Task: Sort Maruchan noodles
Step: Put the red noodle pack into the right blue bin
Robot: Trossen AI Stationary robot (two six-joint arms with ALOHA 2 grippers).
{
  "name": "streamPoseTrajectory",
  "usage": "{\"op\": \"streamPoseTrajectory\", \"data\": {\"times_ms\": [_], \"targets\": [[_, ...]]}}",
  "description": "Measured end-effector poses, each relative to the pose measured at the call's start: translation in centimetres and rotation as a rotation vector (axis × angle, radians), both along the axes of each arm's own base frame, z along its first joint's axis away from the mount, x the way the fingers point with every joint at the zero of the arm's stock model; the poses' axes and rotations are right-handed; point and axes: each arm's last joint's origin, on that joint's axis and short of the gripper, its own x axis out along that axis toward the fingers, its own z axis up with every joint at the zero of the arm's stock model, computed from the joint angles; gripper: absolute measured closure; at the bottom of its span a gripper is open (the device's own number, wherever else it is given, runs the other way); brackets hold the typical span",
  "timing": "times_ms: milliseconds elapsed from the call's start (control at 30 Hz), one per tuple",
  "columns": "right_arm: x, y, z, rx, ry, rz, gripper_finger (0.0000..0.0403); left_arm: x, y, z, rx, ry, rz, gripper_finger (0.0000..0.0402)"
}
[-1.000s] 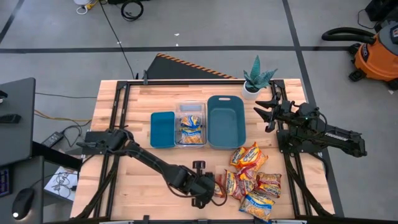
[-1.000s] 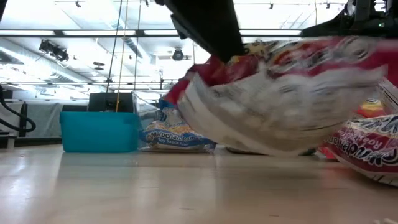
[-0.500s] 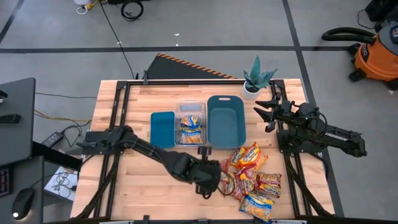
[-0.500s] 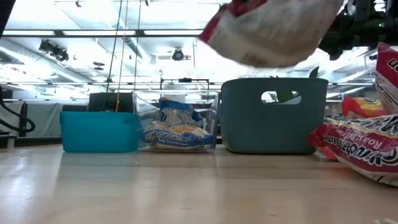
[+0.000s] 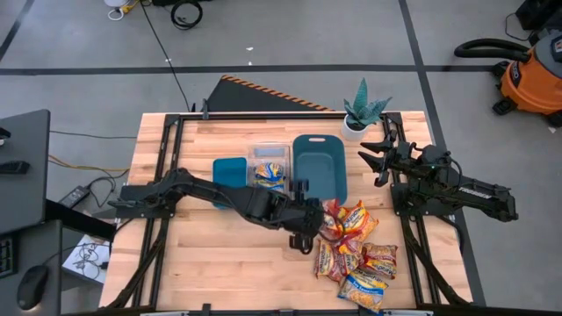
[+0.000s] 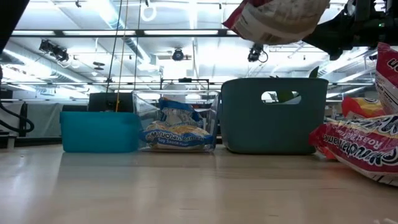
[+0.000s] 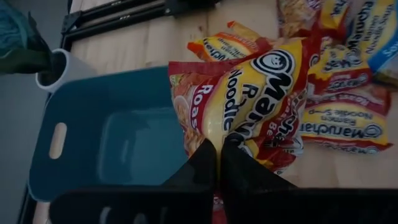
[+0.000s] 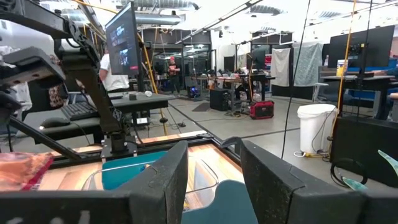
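The red-and-yellow Maruchan packet (image 7: pixel 249 93), crinkled and printed "Roast", hung clamped in the left gripper (image 7: pixel 219 144), fingers pinched together on its edge, beside the dark teal bin (image 7: pixel 93 149). The remaining packets (image 5: pixel 356 254) lay just beyond it. The right gripper (image 5: pixel 376 158) waited well apart, fingers spread.

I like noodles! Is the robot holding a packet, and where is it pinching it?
Yes. The left end effector pinches a red-and-yellow noodle packet by its edge. The right end effector holds nothing.
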Motion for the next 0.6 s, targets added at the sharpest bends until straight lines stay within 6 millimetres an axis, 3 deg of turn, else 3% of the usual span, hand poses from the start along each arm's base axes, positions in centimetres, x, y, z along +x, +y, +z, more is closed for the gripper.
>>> {"op": "streamPoseTrajectory", "data": {"times_ms": [333,600], "targets": [[0.0,0.0,0.0,0.0,0.0,0.0,0.025,0.9,3.3,0.0,0.044,-0.008,0.086,0.0385],[0.0,0.0,0.0,0.0,0.0,0.0,0.025,2.8,9.5,-0.8,0.041,-0.044,0.218,0.0376]]}}
